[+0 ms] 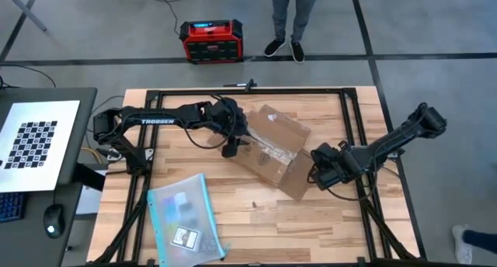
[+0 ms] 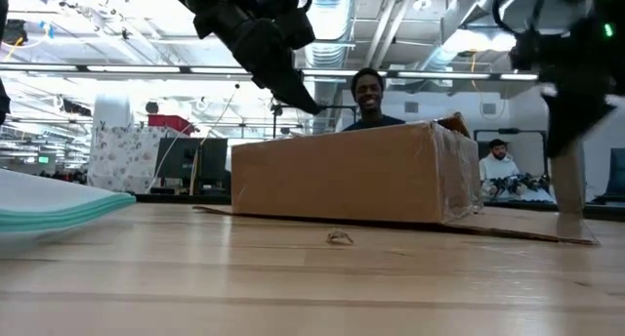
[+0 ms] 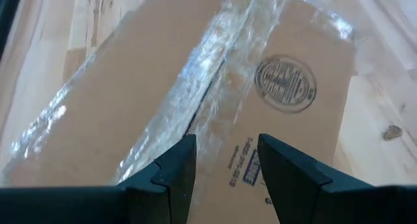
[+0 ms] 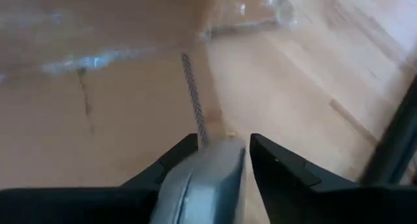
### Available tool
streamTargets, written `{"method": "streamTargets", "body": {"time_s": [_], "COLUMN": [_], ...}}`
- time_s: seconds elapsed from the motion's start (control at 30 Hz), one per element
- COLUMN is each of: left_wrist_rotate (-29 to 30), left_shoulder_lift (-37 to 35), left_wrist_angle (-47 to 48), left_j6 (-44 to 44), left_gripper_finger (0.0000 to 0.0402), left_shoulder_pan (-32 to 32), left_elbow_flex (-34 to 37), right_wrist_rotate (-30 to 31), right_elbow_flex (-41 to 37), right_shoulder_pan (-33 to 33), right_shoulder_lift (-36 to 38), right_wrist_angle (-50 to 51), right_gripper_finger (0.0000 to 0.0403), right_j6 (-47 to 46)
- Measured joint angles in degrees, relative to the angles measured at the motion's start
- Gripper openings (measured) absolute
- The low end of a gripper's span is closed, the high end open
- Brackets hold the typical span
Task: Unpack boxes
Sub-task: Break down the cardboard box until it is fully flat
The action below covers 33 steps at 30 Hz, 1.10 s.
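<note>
While the left gripper hovers with jaws parted over the box's taped seam, nothing is held. At the box's four o'clock corner, the right gripper opens beside a flap.

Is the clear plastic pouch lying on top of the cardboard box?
No, in the high view the pouch lies flat on the table near its front left corner, apart from the box.

High cam looks straight down on whole table, both arms in frame. Low cam sits at tabletop level, faces across it into the room, box mid-frame. Left wrist cam looks close down on box's taped top; right wrist cam close on a cardboard flap & bare wood. All 4 views share the box
</note>
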<state>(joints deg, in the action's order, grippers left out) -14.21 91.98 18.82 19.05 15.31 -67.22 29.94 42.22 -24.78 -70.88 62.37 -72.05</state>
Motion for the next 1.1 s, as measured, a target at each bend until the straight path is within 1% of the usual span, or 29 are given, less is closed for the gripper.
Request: {"method": "streamTargets", "body": {"time_s": [0.03, 0.13, 0.2, 0.27, 0.37, 0.43, 0.53, 0.63, 0.7, 0.73, 0.8, 0.87, 0.93, 1.03, 1.1], "left_wrist_rotate": [0.6, 1.0, 1.5, 1.6, 1.6, 1.6, 1.6, 2.3, 5.4, 8.1, 12.5, 15.9, 17.5, 20.7, 21.6], "left_shoulder_lift": [0.0, 0.0, 0.0, 0.0, 0.0, 0.0, 0.0, 0.0, 0.2, 0.7, 1.4, 2.7, 3.8, 6.3, 7.9], "left_wrist_angle": [0.5, 1.9, 2.9, 3.5, 3.1, 2.9, 2.6, 2.3, 1.6, 0.6, -0.2, -3.4, -3.8, -6.8, -8.4], "left_j6": [-0.1, -0.7, -0.7, -0.7, -0.2, 0.7, 2.4, 4.6, 6.8, 8.2, 10.7, 13.6, 15.9, 19.0, 21.3], "left_gripper_finger": [0.0149, 0.0149, 0.0149, 0.0149, 0.0149, 0.0149, 0.0149, 0.0149, 0.0149, 0.0149, 0.0149, 0.0149, 0.0149, 0.0149, 0.0149], "left_shoulder_pan": [0.0, 0.0, 0.0, 0.0, 0.0, -0.1, -0.4, -1.1, -1.9, -2.4, -3.1, -3.8, -4.1, -4.3, -4.3], "left_elbow_flex": [0.0, 0.0, 0.0, 0.0, 0.0, 0.0, 0.0, 0.0, 0.0, 0.0, 0.0, 0.0, -0.1, 0.0, -0.1], "right_wrist_rotate": [-0.8, -0.5, -0.5, -0.3, 0.2, 0.5, 3.5, 4.3, 4.0, 3.4, 3.3, 3.2, 3.2, 3.2, 3.2], "right_elbow_flex": [1.5, 7.2, 9.6, 12.1, 13.3, 13.3, 13.3, 13.0, 12.6, 12.6, 12.5, 12.4, 12.5, 12.5, 12.5], "right_shoulder_pan": [-0.1, -0.3, -0.3, 0.1, 2.5, 4.4, 7.8, 11.2, 12.9, 13.4, 13.7, 13.7, 13.7, 13.7, 13.5], "right_shoulder_lift": [0.1, 1.5, 1.7, 2.0, 1.7, 0.5, -1.5, -3.9, -4.9, -5.4, -6.4, -7.0, -7.3, -8.0, -8.8], "right_wrist_angle": [0.5, 0.7, 1.8, 0.8, -1.0, -2.8, -3.2, -3.8, -5.9, -7.5, -10.9, -13.7, -16.2, -18.3, -18.5], "right_gripper_finger": [0.0137, 0.0160, 0.0183, 0.0208, 0.0239, 0.0248, 0.0251, 0.0246, 0.0243, 0.0241, 0.0240, 0.0239, 0.0239, 0.0239, 0.0239], "right_j6": [0.3, 2.1, 3.6, 4.8, 9.4, 13.8, 18.3, 21.5, 23.1, 24.1, 25.8, 27.4, 28.4, 28.7, 28.8]}}
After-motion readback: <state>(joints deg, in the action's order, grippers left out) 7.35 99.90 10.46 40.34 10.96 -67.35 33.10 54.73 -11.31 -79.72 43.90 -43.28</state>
